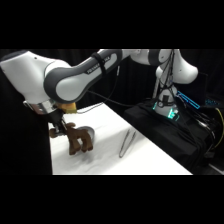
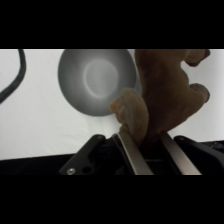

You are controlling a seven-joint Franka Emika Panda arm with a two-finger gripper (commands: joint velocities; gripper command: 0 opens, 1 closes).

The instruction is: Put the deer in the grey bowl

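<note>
Deer point(image 1: 79, 139), a dark brown toy with tan antlers, is clamped between the two fingers point(image 2: 131, 152) of the pincer point(image 1: 59, 127), which are closed on its antlers. In the side view it hangs near the left end of the white tabletop point(image 1: 150, 160), beside the grey bowl point(image 1: 89, 132). In the wrist view the grey bowl lies just beyond and beside the deer. Slim metal tongs point(image 1: 126, 141) lie well apart on the tabletop.
</note>
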